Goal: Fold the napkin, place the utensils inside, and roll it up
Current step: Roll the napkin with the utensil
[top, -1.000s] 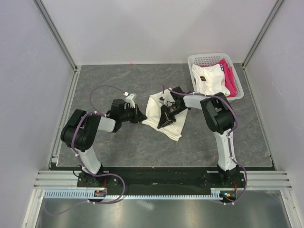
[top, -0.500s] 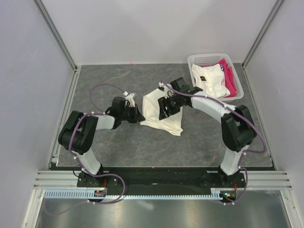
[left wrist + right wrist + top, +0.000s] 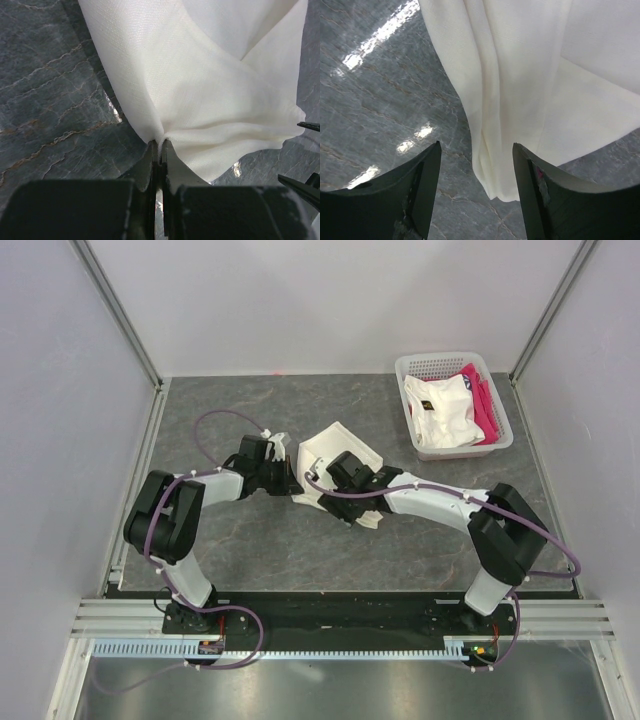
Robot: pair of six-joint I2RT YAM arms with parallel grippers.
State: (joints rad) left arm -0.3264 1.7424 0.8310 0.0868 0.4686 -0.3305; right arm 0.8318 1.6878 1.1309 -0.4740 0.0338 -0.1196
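The grey, stony surface sits inside plain white walls. A white basket stands in the far right corner with a white garment and a pink cloth in it. The napkin lies near the middle of the surface, a bit toward the far edge. It is bunched up and partly folded over, not flat.

The left jaws are shut tight on one pinched-up corner of the napkin, on the side toward the left edge. The right jaws are wide apart and hold nothing. A soft fold of the napkin lies just ahead of them, in line with the gap. I cannot see the spoon in any view.

This looks like the folding step, and it looks early. To do it well, the left jaws should hold firm and not tug. The right jaws should slide forward until the cloth edge is well between them, then close. Next, both arms should lift a little and pull apart gently — just until the cloth is smooth — and lay it down corner to corner. The cloth is thin, so a hard pull may slip it out.
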